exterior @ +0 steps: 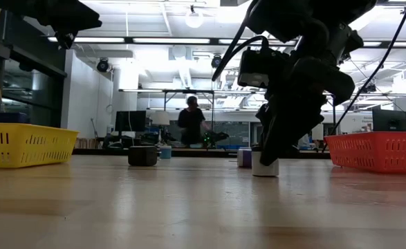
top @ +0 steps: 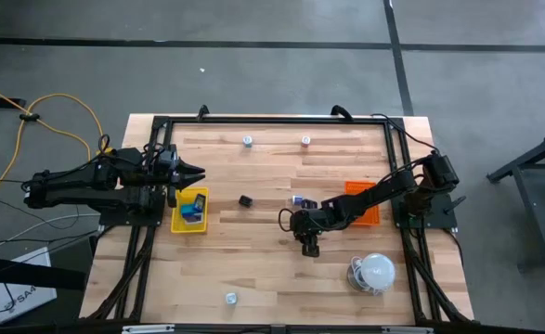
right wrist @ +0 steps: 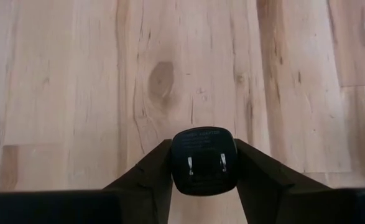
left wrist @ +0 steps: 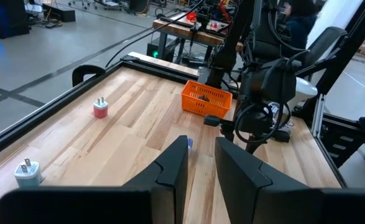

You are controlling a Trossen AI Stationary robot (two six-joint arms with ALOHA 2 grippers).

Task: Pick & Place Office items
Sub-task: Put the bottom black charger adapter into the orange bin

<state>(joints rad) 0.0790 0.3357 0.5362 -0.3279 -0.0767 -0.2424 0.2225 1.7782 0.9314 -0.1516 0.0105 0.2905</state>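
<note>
Two dark fingers of the right gripper (right wrist: 204, 163) are seen pressed against the sides of a black plug adapter (right wrist: 204, 160) standing on the table (top: 272, 269) near the orange tray (top: 372, 215), prongs up, presumably so it can be lifted squarely. The left gripper (top: 196, 171) is held nearly closed and empty above the yellow tray (top: 175, 223), apparently waiting.

Contents of the orange tray (top: 363, 202) under the right arm, largely hidden
</note>
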